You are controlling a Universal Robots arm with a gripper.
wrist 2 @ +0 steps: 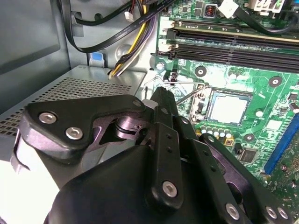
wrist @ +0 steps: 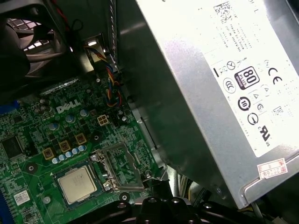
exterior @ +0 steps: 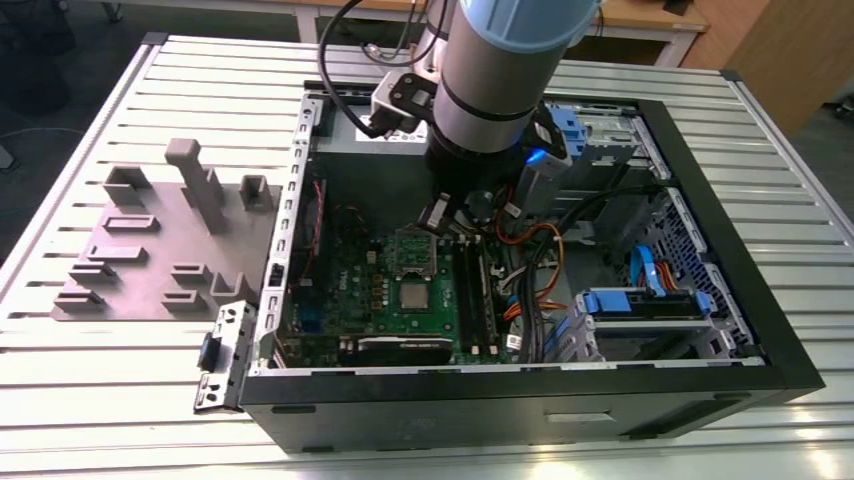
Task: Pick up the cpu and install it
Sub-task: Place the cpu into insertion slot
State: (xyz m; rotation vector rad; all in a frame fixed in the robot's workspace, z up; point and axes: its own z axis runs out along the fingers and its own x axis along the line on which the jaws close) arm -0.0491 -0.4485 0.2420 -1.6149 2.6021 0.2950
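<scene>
Grey cylindrical arm [exterior: 501, 75], pale blue cap, blue light; black end effector [wrist 2: 161, 95] linkage (silver screws throughout).

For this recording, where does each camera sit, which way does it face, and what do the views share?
Exterior view: above and off the arm, looking down into the open computer case; the arm's wrist shows.
Second wrist view: on the arm, facing the motherboard past the pincer.
First wrist view: on the arm, facing the motherboard beside the power supply.
All three share the cpu seated in its socket.
</scene>
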